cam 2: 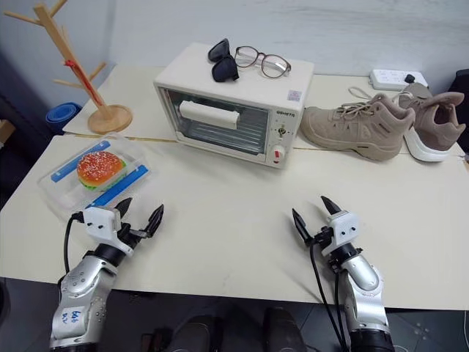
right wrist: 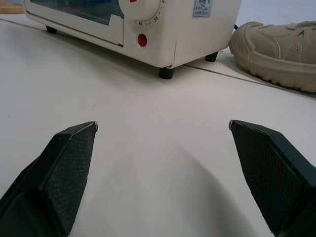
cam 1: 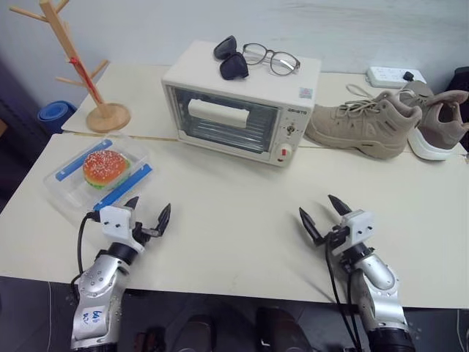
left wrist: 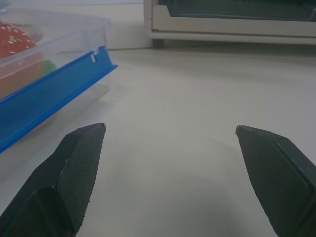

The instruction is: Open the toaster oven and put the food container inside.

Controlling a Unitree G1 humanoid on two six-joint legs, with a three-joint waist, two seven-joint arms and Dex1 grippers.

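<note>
The setting reads as a staged test room or lab, not a lived-in kitchen. Two plain cream worktops (cam 1: 242, 220) are pushed together against a bare pale wall (cam 1: 220, 18). The articles on them are an unrelated mix: a toaster oven (cam 1: 238, 110) carrying sunglasses (cam 1: 231, 59) and spectacles (cam 1: 270, 59) on its roof, a pair of tan shoes (cam 1: 388, 121), a wooden mug tree (cam 1: 80, 66), a white power strip (cam 1: 396, 75) and a clear food container (cam 1: 99, 180) holding a burger. A blue bin (cam 1: 55, 116) stands on the floor beyond the worktop's edge.
</note>
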